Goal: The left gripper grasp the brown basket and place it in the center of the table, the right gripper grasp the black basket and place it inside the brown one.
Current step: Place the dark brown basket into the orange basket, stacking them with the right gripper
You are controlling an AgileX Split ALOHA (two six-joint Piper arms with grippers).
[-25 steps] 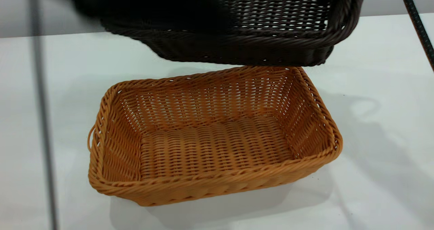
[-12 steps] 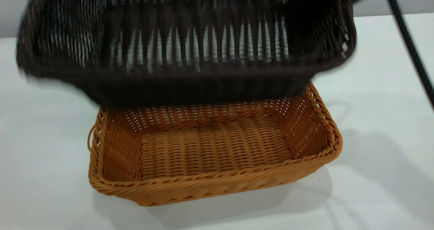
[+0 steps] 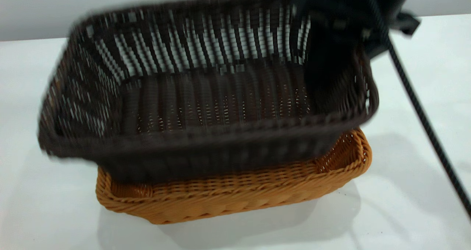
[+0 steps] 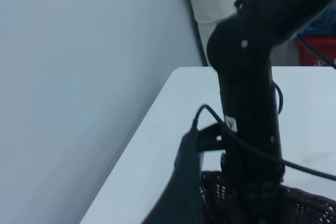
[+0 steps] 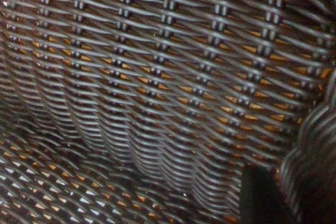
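Observation:
The black basket point(image 3: 206, 106) hangs tilted over the brown basket point(image 3: 228, 202), its bottom still above the brown rim and hiding most of the brown interior. My right gripper point(image 3: 331, 69) is shut on the black basket's right-hand wall, one finger inside it. The right wrist view is filled by the black basket's weave point(image 5: 157, 87), with orange showing through the gaps, and my right gripper point(image 5: 283, 192) is clamped at the rim. The brown basket rests on the white table point(image 3: 404, 206). The left gripper is outside the exterior view; its wrist view looks at the right arm point(image 4: 247, 103) and the black basket point(image 4: 304, 205).
A black braided cable point(image 3: 423, 121) slants down from the right arm across the table's right side. A pale wall point(image 4: 79, 77) borders the table's far edge. White tabletop lies to both sides of the baskets.
The black basket has come down and forward from the back, and now covers most of the brown basket's inside. The right gripper has come into view with it.

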